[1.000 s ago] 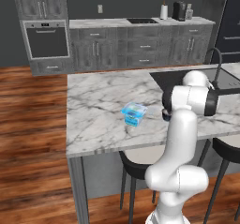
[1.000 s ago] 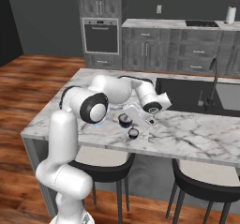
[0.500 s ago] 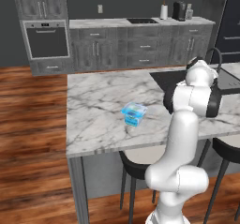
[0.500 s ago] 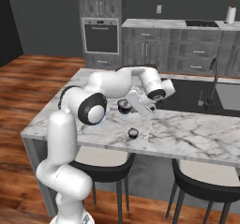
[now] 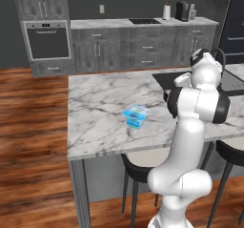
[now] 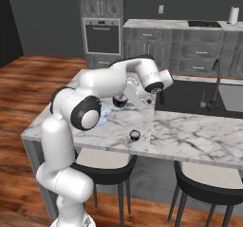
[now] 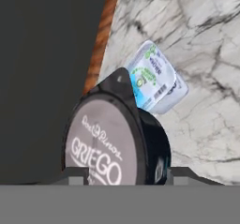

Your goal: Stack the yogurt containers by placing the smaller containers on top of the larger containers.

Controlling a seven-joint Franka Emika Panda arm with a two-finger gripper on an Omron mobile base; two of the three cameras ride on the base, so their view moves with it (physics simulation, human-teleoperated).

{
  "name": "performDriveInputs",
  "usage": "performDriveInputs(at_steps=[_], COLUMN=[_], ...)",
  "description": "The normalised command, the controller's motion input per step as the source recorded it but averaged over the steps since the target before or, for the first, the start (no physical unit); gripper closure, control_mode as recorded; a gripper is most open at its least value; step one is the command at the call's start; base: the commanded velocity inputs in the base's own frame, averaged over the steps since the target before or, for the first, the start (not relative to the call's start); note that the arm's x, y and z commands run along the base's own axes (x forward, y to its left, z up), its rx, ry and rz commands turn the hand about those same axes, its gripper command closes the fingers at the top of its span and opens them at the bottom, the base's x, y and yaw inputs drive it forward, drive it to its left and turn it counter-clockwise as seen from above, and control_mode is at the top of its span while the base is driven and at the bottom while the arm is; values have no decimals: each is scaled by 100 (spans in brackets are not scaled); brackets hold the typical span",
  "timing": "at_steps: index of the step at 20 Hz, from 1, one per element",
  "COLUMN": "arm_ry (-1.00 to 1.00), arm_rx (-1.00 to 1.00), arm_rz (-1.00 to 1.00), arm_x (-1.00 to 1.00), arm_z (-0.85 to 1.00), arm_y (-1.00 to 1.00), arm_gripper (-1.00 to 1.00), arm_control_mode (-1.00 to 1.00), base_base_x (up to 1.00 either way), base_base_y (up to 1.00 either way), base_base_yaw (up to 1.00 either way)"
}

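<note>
Open marble across table [image 5: 100, 108] middle and far side. Light-blue tub [image 5: 136, 116] stands near front edge, top uncovered, room all round. Tiny dark cup [image 6: 135, 135] alone near front edge, well apart. Sink faucet [image 6: 214, 81] rises toward right end.

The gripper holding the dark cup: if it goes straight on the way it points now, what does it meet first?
Probably the light-blue tub. In the hand view the gripper holds the dark cup, and the tub lies just beyond it on the marble counter. Depth is unclear, so it may reach the counter beside the tub instead.
</note>
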Motion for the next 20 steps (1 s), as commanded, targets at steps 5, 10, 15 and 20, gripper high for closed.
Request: performDriveInputs(at_steps=[5,10,15,20], arm_ry=[0,1,2,7], arm_rx=[0,0,0,0], arm_rz=[0,0,0,0], arm_x=[-6,0,0,0], arm_z=[33,21,1,0], arm_y=[38,39,24,4], arm_gripper=[100,100,100,100], arm_control_mode=[-100,-100,-100,-100], base_base_x=[0,0,0,0], base_base_y=[0,0,0,0], base_base_yaw=[0,0,0,0])
